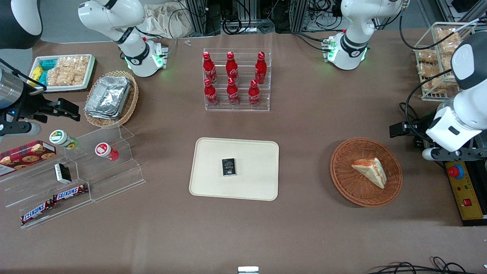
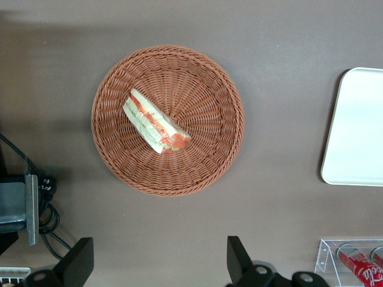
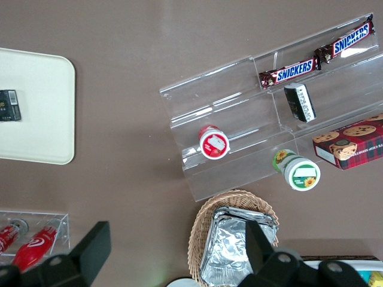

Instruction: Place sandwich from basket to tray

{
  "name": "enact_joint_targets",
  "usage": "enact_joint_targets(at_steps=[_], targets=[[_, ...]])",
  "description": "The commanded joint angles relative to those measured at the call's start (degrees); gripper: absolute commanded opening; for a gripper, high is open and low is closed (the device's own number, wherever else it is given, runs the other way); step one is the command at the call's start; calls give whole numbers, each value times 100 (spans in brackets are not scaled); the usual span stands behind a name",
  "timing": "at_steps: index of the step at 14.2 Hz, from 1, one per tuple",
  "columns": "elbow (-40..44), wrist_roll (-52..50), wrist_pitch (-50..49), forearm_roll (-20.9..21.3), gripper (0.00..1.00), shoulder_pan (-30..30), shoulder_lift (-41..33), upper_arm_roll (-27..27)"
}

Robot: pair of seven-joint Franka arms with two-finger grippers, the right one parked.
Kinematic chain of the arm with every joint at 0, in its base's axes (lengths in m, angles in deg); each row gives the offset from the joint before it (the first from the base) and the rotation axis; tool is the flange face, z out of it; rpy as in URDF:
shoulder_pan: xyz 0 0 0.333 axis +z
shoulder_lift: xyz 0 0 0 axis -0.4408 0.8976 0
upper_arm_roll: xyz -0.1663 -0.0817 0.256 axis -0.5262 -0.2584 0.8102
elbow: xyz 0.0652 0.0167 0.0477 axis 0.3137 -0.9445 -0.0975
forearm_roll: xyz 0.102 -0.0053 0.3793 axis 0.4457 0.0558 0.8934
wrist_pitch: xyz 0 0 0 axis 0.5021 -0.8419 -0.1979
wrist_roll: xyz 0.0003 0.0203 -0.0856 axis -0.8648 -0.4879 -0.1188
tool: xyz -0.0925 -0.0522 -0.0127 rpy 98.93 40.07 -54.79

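The sandwich (image 1: 371, 171), a pale wedge with orange-red filling along one edge, lies in the round reddish-brown wicker basket (image 1: 342, 182). The cream tray (image 1: 247, 152) lies flat beside the basket, toward the parked arm's end, with a small black packet (image 1: 229, 167) on it. My left gripper (image 1: 397, 130) hangs above the table beside the basket, toward the working arm's end and a little farther from the front camera. It is open and empty. In the left wrist view the sandwich (image 2: 154, 121) lies in the basket (image 2: 209, 155), apart from the open gripper (image 2: 158, 263), and one end of the tray (image 2: 359, 131) shows.
A clear rack of red cola bottles (image 1: 236, 80) stands farther back than the tray. A yellow control box (image 1: 466, 190) and cables lie at the working arm's end. A wire rack of snacks (image 1: 437, 57) stands farther back there. A clear stepped shelf (image 1: 76, 171) stands toward the parked arm's end.
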Motion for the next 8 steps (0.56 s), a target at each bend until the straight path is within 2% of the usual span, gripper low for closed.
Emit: enact_joint_targets(at_steps=[1,8], targets=[[167,71,-169,-38,100,22,87,-8],[149,-138,-117,-20,100,39,113,19]])
